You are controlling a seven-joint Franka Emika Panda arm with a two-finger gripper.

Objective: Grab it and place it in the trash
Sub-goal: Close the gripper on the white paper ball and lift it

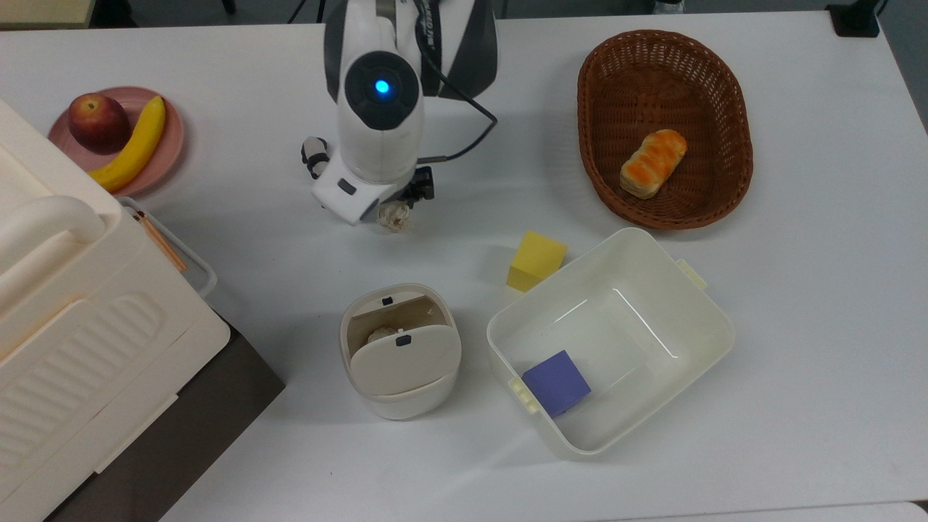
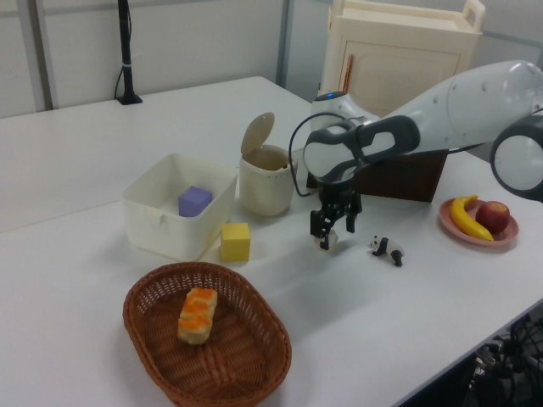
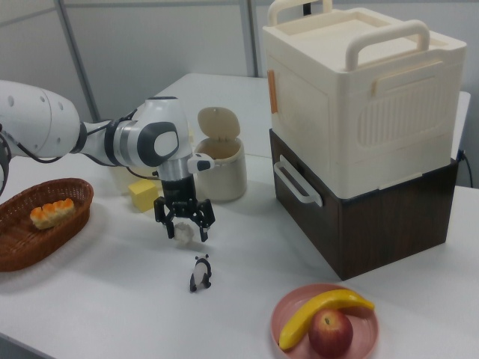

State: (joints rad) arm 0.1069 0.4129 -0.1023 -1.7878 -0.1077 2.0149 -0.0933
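Now fingers point(image 3: 183, 222) wide, straddling paper wad point(image 3: 184, 232) on table; panda point(image 3: 200, 273) nearby.

1. Top view, centre: gripper point(image 1: 395, 210) w/ fingers either side of the paper wad point(image 1: 396, 216), on the table point(image 1: 797, 290).
2. Panda figurine point(image 1: 314, 156) just upper left of the wad.
3. Trash bin point(image 1: 400, 351) lower centre; tub point(image 1: 610, 339) to its right, w/ a cube point(image 1: 556, 382) inside.
4. Second cube point(image 1: 536, 260) at the tub's upper-left rim.
5. Basket point(image 1: 664, 127) upper right, bread point(image 1: 652, 162) in it.
6. Plate point(image 1: 119, 140) upper left w/ apple point(image 1: 98, 121) & banana point(image 1: 135, 146).
7. Storage box point(image 1: 87, 333) lower left.
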